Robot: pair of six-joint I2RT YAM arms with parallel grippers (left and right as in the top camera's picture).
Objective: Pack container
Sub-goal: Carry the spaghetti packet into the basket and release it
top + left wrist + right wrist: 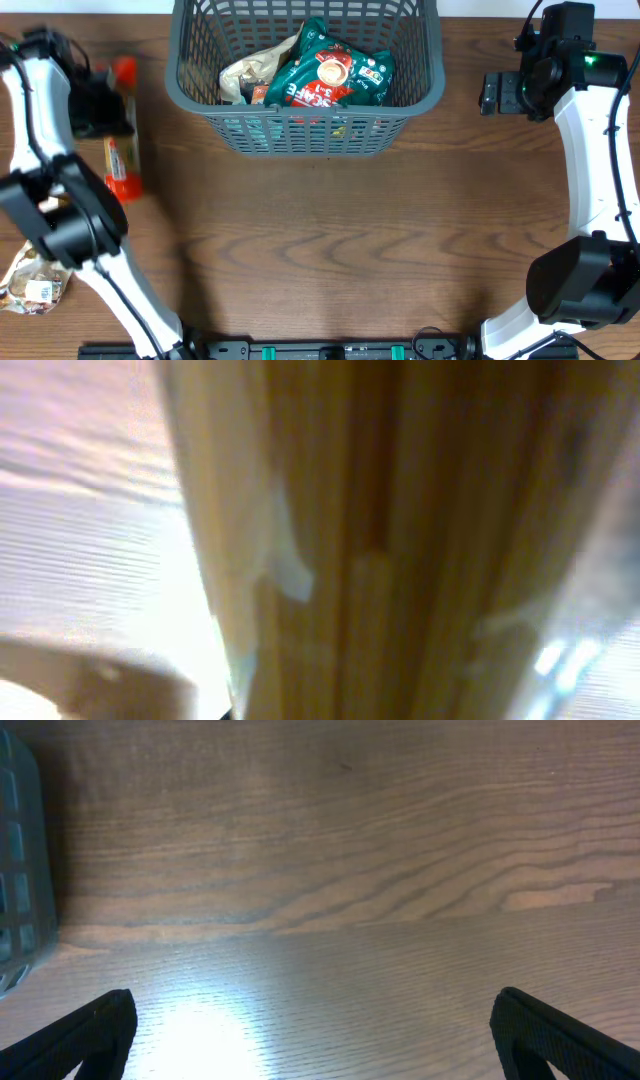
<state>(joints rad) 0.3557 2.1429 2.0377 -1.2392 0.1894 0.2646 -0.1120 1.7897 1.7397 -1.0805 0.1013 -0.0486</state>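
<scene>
Container (pixel 305 130) held a green coffee packet (pixel 335 72); my right jaws gaped over the desk (pixel 350 870), left jaws gripped the spaghetti pack (pixel 400 540).

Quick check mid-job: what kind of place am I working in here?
Likely a robot test bench rather than a kitchen: a wood-grain table, a grey container holding food packets, with a left arm and right arm flanking it.

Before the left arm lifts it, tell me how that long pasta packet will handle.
The pasta packet is long and narrow, so gripped off-centre it would probably tilt. The strands look straight and dry: likely stiff but apt to snap if bent. Its clear wrapper looks glossy, so it may slip.
</scene>
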